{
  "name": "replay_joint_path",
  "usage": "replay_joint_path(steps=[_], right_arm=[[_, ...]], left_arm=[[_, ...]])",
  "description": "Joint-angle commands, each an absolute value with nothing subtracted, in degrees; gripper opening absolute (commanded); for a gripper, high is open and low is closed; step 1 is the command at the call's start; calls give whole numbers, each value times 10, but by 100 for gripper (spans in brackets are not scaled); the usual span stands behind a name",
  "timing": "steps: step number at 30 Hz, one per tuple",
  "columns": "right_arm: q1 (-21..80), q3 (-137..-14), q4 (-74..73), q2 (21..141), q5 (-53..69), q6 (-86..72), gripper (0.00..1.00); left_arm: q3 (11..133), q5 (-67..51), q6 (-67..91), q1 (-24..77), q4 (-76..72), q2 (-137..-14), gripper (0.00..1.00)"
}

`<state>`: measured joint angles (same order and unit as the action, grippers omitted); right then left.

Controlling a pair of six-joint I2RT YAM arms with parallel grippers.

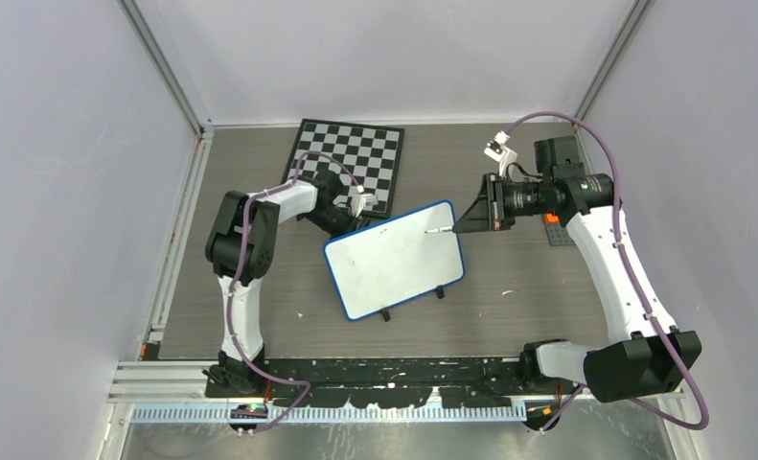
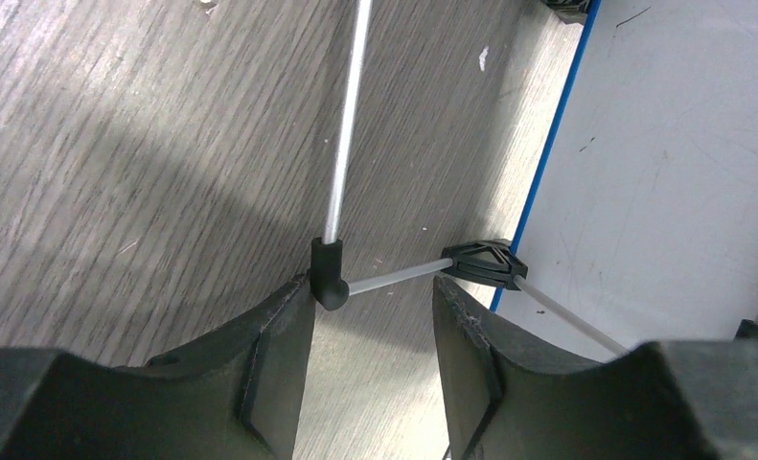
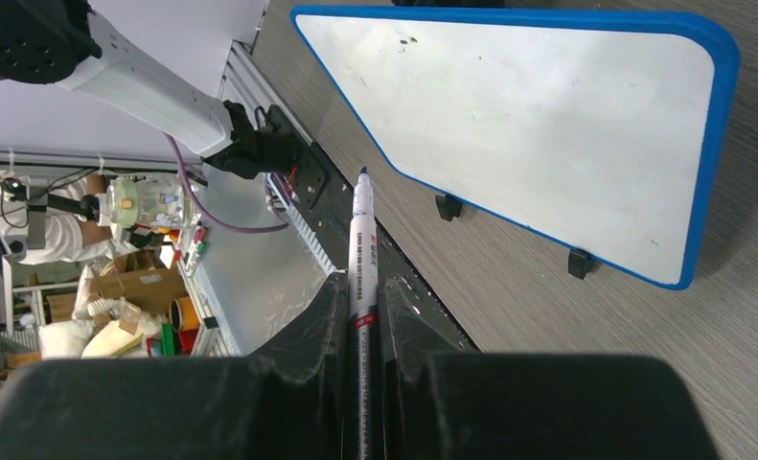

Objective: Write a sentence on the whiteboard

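Observation:
The whiteboard (image 1: pixel 394 261) stands tilted on its wire stand mid-table, with a blue rim and a blank white face bearing only tiny specks; no sentence shows on it. It also shows in the right wrist view (image 3: pixel 547 125). My right gripper (image 1: pixel 472 221) (image 3: pixel 360 287) is shut on a white marker (image 1: pixel 440 231) (image 3: pixel 363 240), whose tip hovers by the board's upper right part. My left gripper (image 1: pixel 358 204) (image 2: pixel 373 297) is open behind the board's upper left corner. Its fingers straddle the stand's metal rod (image 2: pixel 394 275), and the black elbow joint (image 2: pixel 330 276) is against the left finger.
A black-and-white chessboard (image 1: pixel 351 158) lies behind the left gripper at the table's back. A small orange and black object (image 1: pixel 554 226) sits beside the right arm. In the left wrist view the board's blue edge (image 2: pixel 547 163) runs along the right.

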<state>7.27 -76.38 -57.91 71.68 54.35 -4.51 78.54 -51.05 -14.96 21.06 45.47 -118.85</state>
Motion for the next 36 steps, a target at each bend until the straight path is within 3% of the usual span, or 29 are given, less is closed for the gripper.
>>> replay_joint_path(steps=[1, 13, 15, 17, 19, 29, 36], right_arm=[[79, -766, -596, 687, 554, -14, 0], [105, -797, -616, 677, 514, 18, 0], [122, -808, -621, 684, 494, 20, 0], [148, -817, -623, 692, 469, 22, 0], [185, -815, -612, 692, 435, 21, 0], [344, -791, -532, 673, 294, 37, 0], [379, -737, -440, 680, 303, 0, 0]], left_arm=[[804, -497, -174, 221, 472, -1203, 50], [830, -481, -108, 102, 467, -1047, 68], [838, -486, -98, 69, 477, -1019, 73], [833, -487, -95, 39, 484, -981, 95], [816, -486, -90, 18, 482, -933, 99], [593, -468, -15, -18, 351, -637, 100], [586, -561, -18, -15, 418, -620, 100]])
